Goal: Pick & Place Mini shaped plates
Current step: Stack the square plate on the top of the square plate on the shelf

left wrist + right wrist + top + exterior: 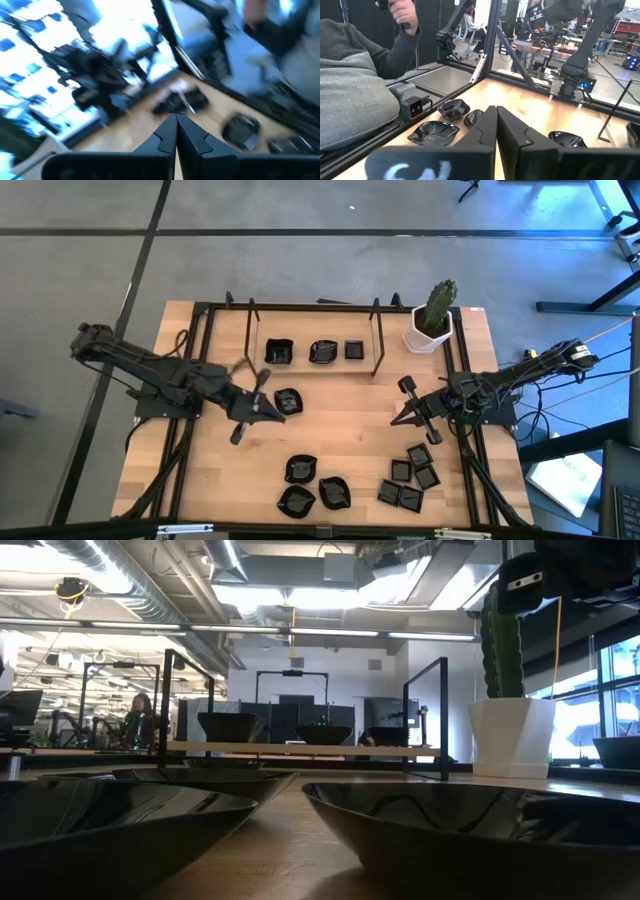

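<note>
Left pincer [277,414] is clenched empty right next to a little black dish [288,400] mid-tabletop [340,440], right pincer [398,420] clenched too, other dishes [314,485] sit along the front edge and rack [315,352].

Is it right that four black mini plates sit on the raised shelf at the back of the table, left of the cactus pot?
Not quite: the high view shows three mini plates on the raised shelf, not four. They do sit left of the cactus pot.

Wooden tabletop [330,435], white pot [428,335] with green cactus [438,305] at far right corner, black frame [300,308], person in grey sleeve [355,75] beyond the edge
</note>
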